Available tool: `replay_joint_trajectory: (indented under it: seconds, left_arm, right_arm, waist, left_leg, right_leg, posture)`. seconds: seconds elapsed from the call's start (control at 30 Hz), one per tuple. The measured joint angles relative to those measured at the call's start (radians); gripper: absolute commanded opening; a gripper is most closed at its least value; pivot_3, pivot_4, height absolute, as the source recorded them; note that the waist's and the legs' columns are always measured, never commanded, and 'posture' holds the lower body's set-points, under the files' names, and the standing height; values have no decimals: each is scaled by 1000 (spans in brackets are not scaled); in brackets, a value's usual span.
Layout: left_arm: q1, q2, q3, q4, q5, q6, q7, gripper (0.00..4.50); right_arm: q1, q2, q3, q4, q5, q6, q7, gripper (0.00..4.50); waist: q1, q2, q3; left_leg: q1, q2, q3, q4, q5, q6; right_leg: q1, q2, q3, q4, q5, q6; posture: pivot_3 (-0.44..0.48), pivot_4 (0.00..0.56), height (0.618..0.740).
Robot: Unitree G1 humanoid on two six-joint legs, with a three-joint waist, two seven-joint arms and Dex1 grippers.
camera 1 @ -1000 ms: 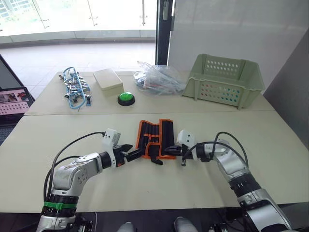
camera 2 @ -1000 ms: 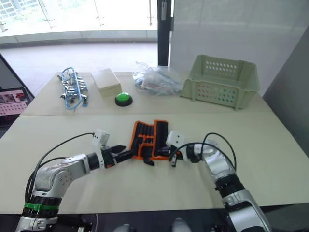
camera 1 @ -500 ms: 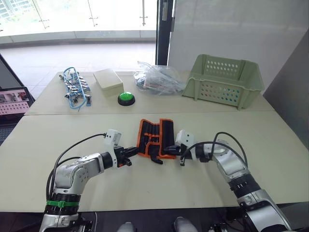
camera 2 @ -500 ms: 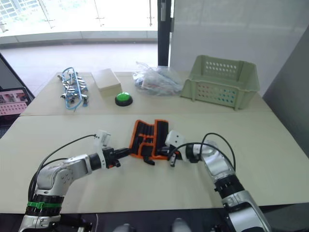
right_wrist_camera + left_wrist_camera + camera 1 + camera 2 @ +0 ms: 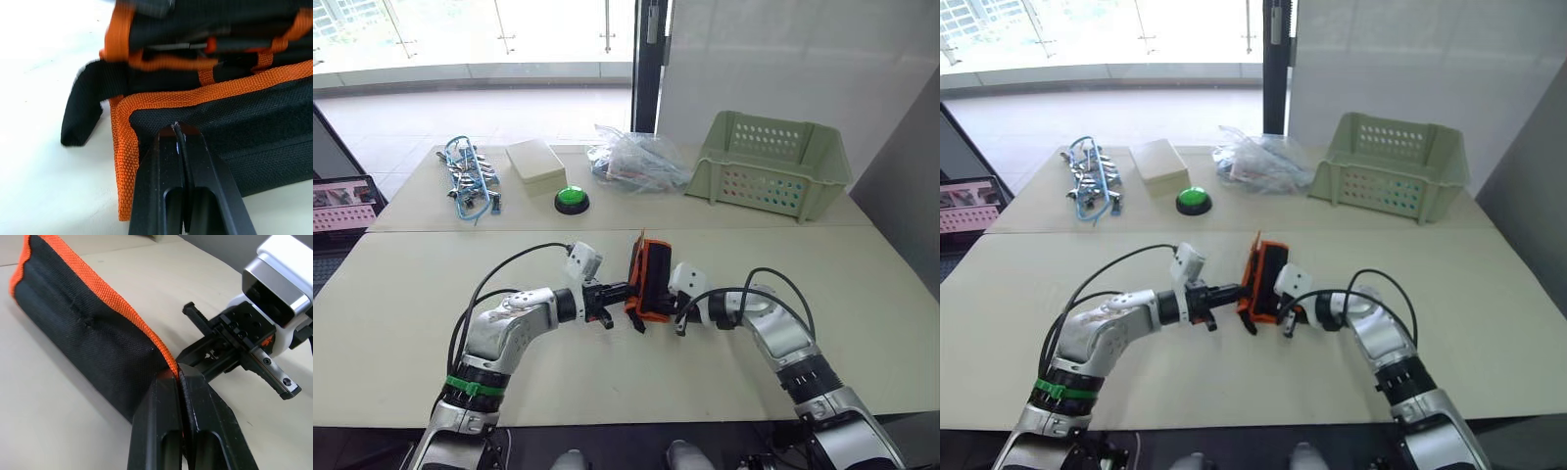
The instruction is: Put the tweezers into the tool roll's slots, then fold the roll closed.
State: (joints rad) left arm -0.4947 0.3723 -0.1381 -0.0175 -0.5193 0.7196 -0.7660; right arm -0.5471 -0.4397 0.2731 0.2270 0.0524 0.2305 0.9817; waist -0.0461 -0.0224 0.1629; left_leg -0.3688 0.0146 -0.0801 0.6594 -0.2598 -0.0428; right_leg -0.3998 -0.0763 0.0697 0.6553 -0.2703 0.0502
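Observation:
The tool roll (image 5: 647, 281), black fabric with orange edging, stands half folded on its edge at the middle of the near table. My left gripper (image 5: 626, 290) is shut on the orange edging (image 5: 122, 303) of its raised left side. My right gripper (image 5: 660, 305) is shut and presses on the black fabric of the right flap, which lies low on the table. In the left wrist view the right gripper (image 5: 230, 340) sits just past the pinched corner. A short black strap (image 5: 83, 115) hangs from the roll's near end. Some slots still show under the fold, but I cannot make out the tweezers.
On the far table stand a pale green perforated basket (image 5: 769, 162), a clear plastic bag (image 5: 636, 159), a green button (image 5: 570, 199), a white box (image 5: 533, 162) and a blue-and-silver bundle of clips (image 5: 468, 178). A laptop (image 5: 342, 204) sits at the far left.
My left gripper shut on the roll's left edge and carried it up and over to the right, so the flat roll now stands half folded. The right gripper stayed still, shut and pressing on the right flap.

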Motion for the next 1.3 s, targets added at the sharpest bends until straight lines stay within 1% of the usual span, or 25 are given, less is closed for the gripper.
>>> replay_joint_trajectory:
  seconds: [0.13,0.23,0.43,0.67,0.8,0.93,1.17,1.3]
  left_arm:
    - [-29,-34,-48,49,47,-40,-25,32]
    - [-53,-36,-81,99,94,-86,-41,32]
    - [-71,-58,-103,179,154,-153,-81,32]
    - [-84,-78,-114,234,206,-219,-114,32]
    - [-87,-89,-115,250,216,-225,-123,32]
    - [-87,-92,-113,253,221,-225,-129,32]
    - [-89,-94,-109,253,222,-219,-139,32]
    - [-112,-88,-149,271,265,-214,-145,32]
  right_arm:
    - [4,-1,-6,-12,1,18,-3,0]
    - [10,0,-11,-26,8,42,-5,0]
    - [17,-2,-23,-64,14,110,-10,0]
    - [31,-2,-77,-111,99,267,-12,0]
    - [45,-32,-118,-147,168,347,4,0]
    - [42,-54,-132,-155,175,347,3,0]
    - [41,-55,-78,-132,128,298,-5,0]
    - [36,-56,-57,-118,108,272,-23,0]
  waist:
    - [1,0,0]
    - [2,0,0]
    - [3,0,0]
    - [7,0,0]
    - [6,0,0]
    - [5,0,0]
    - [4,0,0]
    - [3,0,0]
  left_leg:
    - [0,0,0,0,0,0]
    - [0,0,0,0,0,0]
    - [0,0,0,0,0,0]
    - [-1,0,-1,0,0,0]
    - [-2,0,-1,0,0,0]
    - [-2,0,-1,0,-1,1]
    - [-2,0,-1,0,-1,1]
    - [0,0,-1,0,-1,1]
  right_leg:
    - [1,0,0,-1,0,0]
    - [1,0,0,-1,0,0]
    - [1,0,0,-1,0,0]
    - [2,0,-1,-4,0,0]
    - [2,0,-1,-6,0,1]
    - [2,0,-1,-6,0,1]
    - [2,0,-1,-7,0,1]
    - [5,0,-1,-7,0,1]
  posture:
    - [0,150,740]
    - [0,150,740]
    - [0,150,740]
    - [0,150,740]
    - [0,150,740]
    - [0,150,740]
    - [0,150,740]
    - [0,150,740]
